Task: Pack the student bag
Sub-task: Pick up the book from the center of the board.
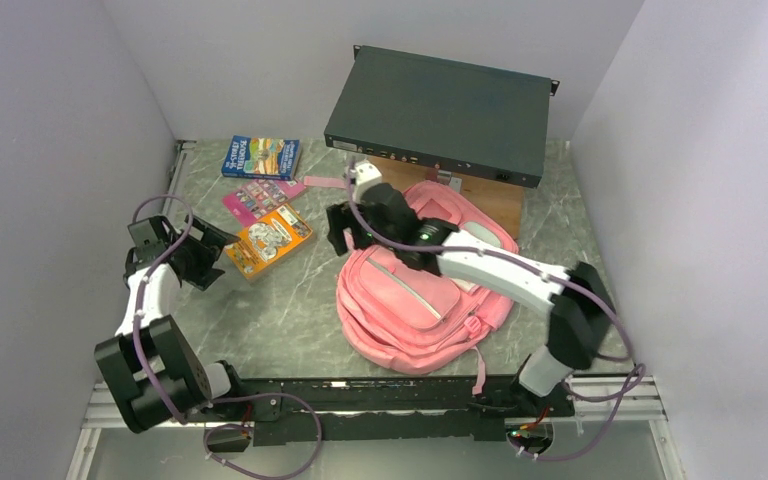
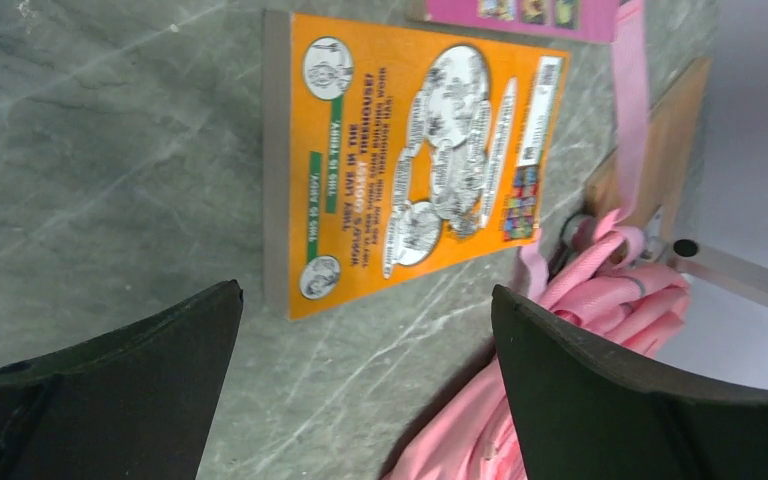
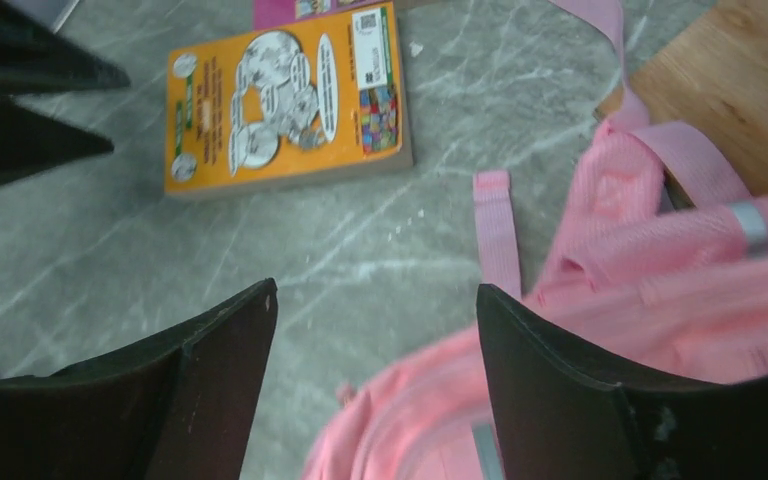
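Note:
The student bag (image 1: 415,300) is a large pink backpack lying flat at the centre right of the table, its straps trailing toward the back. In the right wrist view the bag (image 3: 620,290) fills the lower right. My right gripper (image 1: 344,235) hangs open over the bag's upper left edge, and nothing sits between its fingers (image 3: 376,286). My left gripper (image 1: 218,248) is open just left of an orange book (image 1: 268,240). In the left wrist view, bare table lies between the fingers (image 2: 365,290), with the orange book (image 2: 420,160) ahead and the bag's pink straps (image 2: 600,290) to the right.
A blue book (image 1: 261,157) and a flat pink book (image 1: 260,197) lie at the back left. A dark grey device (image 1: 440,110) rests on a wooden box (image 1: 495,200) right behind the bag. Light walls close in both sides.

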### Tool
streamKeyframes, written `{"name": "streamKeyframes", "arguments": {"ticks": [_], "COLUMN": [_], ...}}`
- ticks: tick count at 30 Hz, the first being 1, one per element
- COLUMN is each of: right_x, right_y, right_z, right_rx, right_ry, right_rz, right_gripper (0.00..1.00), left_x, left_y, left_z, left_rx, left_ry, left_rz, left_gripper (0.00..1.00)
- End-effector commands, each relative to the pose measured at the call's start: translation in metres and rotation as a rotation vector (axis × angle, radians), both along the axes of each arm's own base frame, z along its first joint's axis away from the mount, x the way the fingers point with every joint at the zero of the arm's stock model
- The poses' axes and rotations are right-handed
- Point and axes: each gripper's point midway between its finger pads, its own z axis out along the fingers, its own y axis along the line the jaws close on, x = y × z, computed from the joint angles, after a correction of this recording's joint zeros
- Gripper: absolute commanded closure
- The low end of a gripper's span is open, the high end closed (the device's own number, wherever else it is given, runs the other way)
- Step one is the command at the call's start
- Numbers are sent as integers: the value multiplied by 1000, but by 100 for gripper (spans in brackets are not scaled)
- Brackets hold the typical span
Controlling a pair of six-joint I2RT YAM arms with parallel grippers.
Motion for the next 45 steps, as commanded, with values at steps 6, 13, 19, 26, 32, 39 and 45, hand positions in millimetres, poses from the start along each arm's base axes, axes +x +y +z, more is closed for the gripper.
{"name": "streamKeyframes", "arguments": {"ticks": [6, 13, 19, 26, 32, 39, 45], "right_x": [64, 102, 113, 110, 94, 75, 61], "right_y": [64, 67, 79, 89, 96, 97, 98], "right_z": [-35, -70, -96, -129, -144, -152, -155], "right_rx": [-35, -283, -367, -387, -339, -293, -296], "right_ry": [-97, -217, -267, -229, -158, -105, -85], "right_rz": [-121, -194, -130, -73, -15, 18, 43], "right_gripper": [46, 56, 58, 62, 75, 77, 79], "left_x": [9, 2, 0, 4, 8, 12, 16], "left_y": [-3, -9, -13, -18, -30, -33, -30], "left_z": [-24, -42, -50, -46, -45, -35, -22], "left_rx": [-11, -60, -92, -74, -89, -78, -29], "left_ry": [37, 89, 112, 80, 65, 9, -41], "left_rz": [-85, -83, -91, -121, -175, -190, -207], "left_gripper": [8, 9, 18, 26, 38, 54, 77]}}
